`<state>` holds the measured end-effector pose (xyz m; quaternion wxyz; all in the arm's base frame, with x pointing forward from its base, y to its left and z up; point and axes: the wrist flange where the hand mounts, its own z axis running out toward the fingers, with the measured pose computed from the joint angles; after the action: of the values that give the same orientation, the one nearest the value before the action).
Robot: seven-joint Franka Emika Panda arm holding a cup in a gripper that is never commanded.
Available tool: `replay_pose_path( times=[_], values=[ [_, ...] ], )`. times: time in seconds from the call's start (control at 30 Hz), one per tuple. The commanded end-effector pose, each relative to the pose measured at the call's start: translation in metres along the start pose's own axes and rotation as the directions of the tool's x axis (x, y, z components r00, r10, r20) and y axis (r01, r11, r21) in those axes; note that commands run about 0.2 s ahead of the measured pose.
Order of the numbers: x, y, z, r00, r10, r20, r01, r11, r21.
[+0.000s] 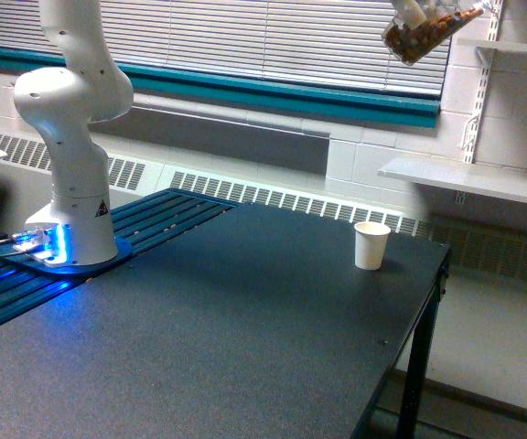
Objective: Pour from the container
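Container first: the small clear cup of brown bits (416, 34) hangs tipped at the top edge of the exterior view, high above the small white paper cup (371, 245) on the dark tabletop (245, 338). From that high up, the bits could miss the cup and scatter. The gripper is out of view but for a fingertip at the clear cup, so its hold can't be told. Only the white arm's base and lower part (69, 137) show, standing upright.

You are looking across a dark table (245, 347) toward a white block wall (364, 165). Closed horizontal blinds (273, 41) cover the window along the far side, with a teal sill band (291, 96) under them. Below runs a long white baseboard heater grille (273, 197). At the far right, white shelves (474, 178) hang on slotted wall rails (477, 110).
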<state>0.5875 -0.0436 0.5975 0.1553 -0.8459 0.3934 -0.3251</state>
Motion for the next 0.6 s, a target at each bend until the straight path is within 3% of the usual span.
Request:
replay_pose_path(
  times=[0.03, 0.37, 0.6],
  values=[
    [-0.033, -0.024, -0.006, 0.998, -0.057, 0.007, 0.056, 0.998, 0.039],
    [-0.089, -0.042, -0.003, 0.988, -0.151, 0.031, 0.149, 0.987, 0.052],
    [-0.138, -0.048, 0.005, 0.971, -0.227, 0.072, 0.222, 0.973, 0.069]
  ],
)
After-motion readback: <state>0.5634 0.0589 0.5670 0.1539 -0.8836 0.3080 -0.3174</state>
